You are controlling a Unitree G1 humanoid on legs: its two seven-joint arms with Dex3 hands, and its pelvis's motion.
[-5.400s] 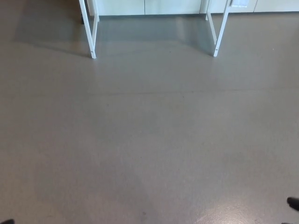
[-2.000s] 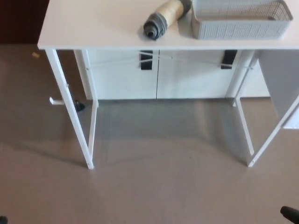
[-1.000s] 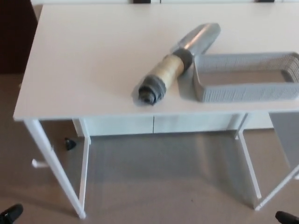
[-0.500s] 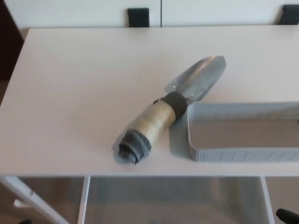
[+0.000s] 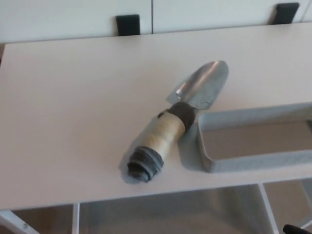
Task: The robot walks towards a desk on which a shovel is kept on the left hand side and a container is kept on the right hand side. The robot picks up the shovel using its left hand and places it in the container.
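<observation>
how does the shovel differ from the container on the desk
The shovel is long and rounded, lying diagonally; the container is a low rectangular tray, cut off by the picture's right edge. The shovel has a shiny metal blade and tan handle; the container is plain grey and empty. Both rest on the white desk.

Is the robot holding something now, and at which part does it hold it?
Nothing is held. The shovel lies untouched on the desk beside the container; only a black gripper tip shows, at the bottom right corner.
</observation>
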